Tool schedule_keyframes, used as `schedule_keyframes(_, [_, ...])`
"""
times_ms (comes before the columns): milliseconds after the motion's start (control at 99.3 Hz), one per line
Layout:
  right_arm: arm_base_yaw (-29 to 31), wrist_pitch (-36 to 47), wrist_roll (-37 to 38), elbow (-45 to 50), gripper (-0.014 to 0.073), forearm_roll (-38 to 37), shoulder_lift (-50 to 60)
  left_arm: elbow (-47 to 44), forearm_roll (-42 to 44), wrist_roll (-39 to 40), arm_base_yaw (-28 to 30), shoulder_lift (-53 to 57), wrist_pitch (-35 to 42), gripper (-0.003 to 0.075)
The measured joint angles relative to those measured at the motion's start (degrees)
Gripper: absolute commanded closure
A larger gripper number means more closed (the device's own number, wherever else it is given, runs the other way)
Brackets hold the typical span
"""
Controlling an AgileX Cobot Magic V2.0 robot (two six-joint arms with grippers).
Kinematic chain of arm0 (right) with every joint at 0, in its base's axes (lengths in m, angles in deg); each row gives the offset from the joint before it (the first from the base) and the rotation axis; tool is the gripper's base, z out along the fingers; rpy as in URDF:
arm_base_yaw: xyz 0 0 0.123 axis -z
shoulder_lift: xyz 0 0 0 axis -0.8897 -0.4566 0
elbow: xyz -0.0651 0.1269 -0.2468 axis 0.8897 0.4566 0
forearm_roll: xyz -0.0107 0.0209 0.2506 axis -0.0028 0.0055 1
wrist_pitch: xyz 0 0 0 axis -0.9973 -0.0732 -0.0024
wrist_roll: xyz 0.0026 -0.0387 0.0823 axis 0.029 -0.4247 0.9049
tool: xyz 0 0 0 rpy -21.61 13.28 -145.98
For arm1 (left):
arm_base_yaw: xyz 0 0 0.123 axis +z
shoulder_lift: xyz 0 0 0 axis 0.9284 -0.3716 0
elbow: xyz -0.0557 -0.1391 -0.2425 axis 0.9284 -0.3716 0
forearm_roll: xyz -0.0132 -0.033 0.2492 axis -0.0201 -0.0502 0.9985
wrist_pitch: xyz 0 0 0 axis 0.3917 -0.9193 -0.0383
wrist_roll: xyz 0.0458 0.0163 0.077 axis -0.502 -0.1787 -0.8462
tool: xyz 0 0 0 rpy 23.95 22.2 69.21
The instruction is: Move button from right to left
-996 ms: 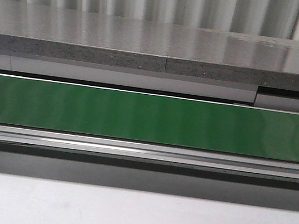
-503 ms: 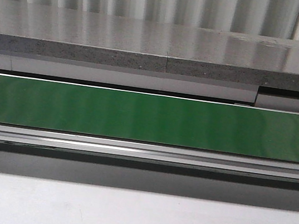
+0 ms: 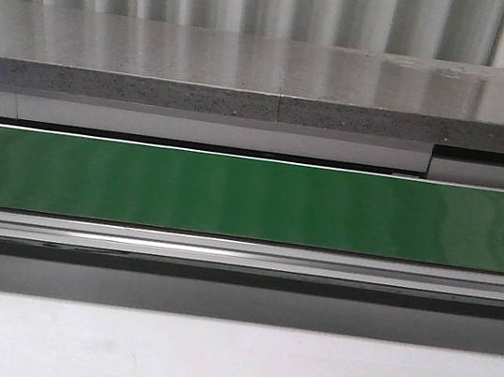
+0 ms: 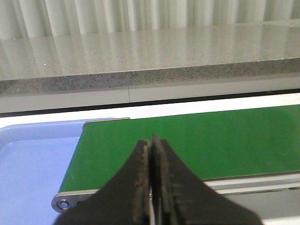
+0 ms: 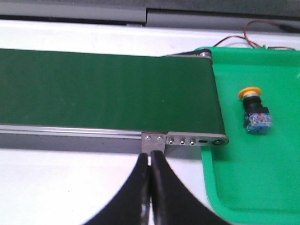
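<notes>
- The button (image 5: 254, 109) lies on its side in the green tray (image 5: 248, 183), beside the end of the green belt (image 5: 103, 91).
- It looks small, light, rigid and top-heavy; I would grip the blocky blue base, since the round cap may slip.
- Right claw (image 5: 150, 187) and left claw (image 4: 151, 187) are both pressed together, holding nothing.
- A blue tray (image 4: 33, 159) sits at the belt's left end; the pale worktop (image 3: 226, 365) lies in front.

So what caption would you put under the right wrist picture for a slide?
Right gripper shut and empty before the green conveyor belt; the button lies on a green tray beside the belt's end.
</notes>
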Motion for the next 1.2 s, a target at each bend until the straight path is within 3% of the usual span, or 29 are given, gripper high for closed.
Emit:
schedule_keyframes(282, [0.0, -7.64, 0.0, -9.0, 0.0655, 1.14, -15.87, 0.0, 0.0, 0.0, 0.0, 0.0, 0.0, 0.074])
schedule_keyframes(352, [0.0, -9.2, 0.0, -10.98, 0.0615, 1.69, -19.76, 0.0, 0.0, 0.0, 0.0, 0.0, 0.0, 0.074])
schedule_keyframes(443, [0.0, -10.93, 0.0, -13.42, 0.0482, 2.46, -24.64, 0.0, 0.0, 0.0, 0.0, 0.0, 0.0, 0.074])
schedule_keyframes(624, [0.0, -11.55, 0.0, -16.75, 0.009, 2.7, -32.92, 0.0, 0.0, 0.0, 0.0, 0.0, 0.0, 0.074])
schedule_keyframes(664, [0.0, -11.66, 0.0, -17.46, 0.006, 2.7, -34.49, 0.0, 0.0, 0.0, 0.0, 0.0, 0.0, 0.074])
schedule_keyframes(936, [2.13, -11.66, 0.0, -22.32, 0.0073, 2.92, -42.74, 0.0, 0.0, 0.0, 0.0, 0.0, 0.0, 0.074])
schedule_keyframes(1198, [13.32, -11.66, 0.0, -28.6, 0.0073, 2.48, -49.07, 0.0, 0.0, 0.0, 0.0, 0.0, 0.0, 0.074])
